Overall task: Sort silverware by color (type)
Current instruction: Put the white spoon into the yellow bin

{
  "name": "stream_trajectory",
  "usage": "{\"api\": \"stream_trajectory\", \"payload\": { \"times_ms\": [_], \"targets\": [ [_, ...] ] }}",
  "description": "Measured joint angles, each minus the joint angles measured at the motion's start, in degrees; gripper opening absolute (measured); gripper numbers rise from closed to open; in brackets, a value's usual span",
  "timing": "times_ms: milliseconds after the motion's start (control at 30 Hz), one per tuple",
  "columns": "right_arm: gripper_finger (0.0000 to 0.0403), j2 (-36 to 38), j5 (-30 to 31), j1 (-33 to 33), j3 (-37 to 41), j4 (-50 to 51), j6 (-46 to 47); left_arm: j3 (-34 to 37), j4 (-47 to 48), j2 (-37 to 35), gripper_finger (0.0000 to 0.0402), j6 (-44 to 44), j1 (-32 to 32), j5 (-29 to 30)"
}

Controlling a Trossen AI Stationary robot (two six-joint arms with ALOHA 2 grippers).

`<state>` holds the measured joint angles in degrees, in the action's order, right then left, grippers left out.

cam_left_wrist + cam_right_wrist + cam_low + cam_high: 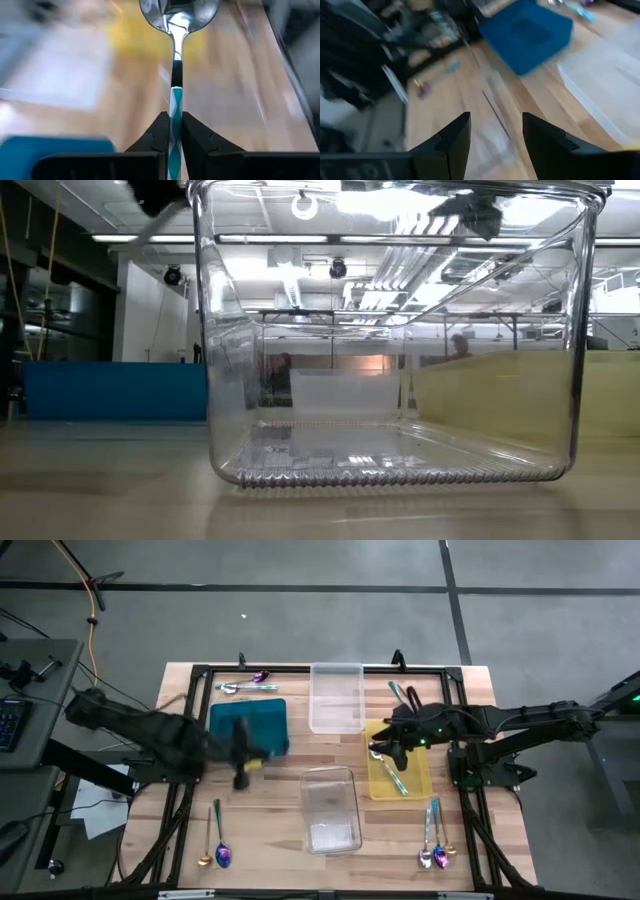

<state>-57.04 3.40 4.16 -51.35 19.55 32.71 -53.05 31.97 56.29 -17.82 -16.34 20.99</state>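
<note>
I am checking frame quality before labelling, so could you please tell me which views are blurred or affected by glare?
High view: the left claw is smeared by motion near the teal tray. Left wrist view: the teal-handled spoon it grips is sharp, background streaked. Right wrist view: the open right claw is crisp, the table blurred. Low view: ceiling lights glare through the clear tray.

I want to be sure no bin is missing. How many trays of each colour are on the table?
Blue tray: 1
Yellow tray: 1
Clear trays: 2
Total: 4 trays
</note>
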Motion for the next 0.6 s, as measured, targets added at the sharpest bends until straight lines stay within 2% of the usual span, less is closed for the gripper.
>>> {"api": "stream_trajectory", "payload": {
  "times_ms": [167,300,433,600],
  "targets": [
    [0.0171,-2.03,1.09,-0.01,0.0,-11.84,0.69,-0.03,-9.68,2.69,0.0019,-1.41,10.26,2.26],
    [0.0171,-5.79,8.37,-0.04,0.0,-17.73,4.62,0.01,-15.28,9.11,0.0019,-1.63,17.21,2.15],
    [0.0171,-10.76,15.65,-0.06,0.0,-20.41,7.64,0.01,-23.82,15.83,0.0019,-1.76,20.22,1.57],
    [0.0171,-16.47,25.56,-0.04,0.0,-26.96,9.97,-0.02,-31.09,22.86,0.0019,-3.17,20.62,1.67]
  ]
}}
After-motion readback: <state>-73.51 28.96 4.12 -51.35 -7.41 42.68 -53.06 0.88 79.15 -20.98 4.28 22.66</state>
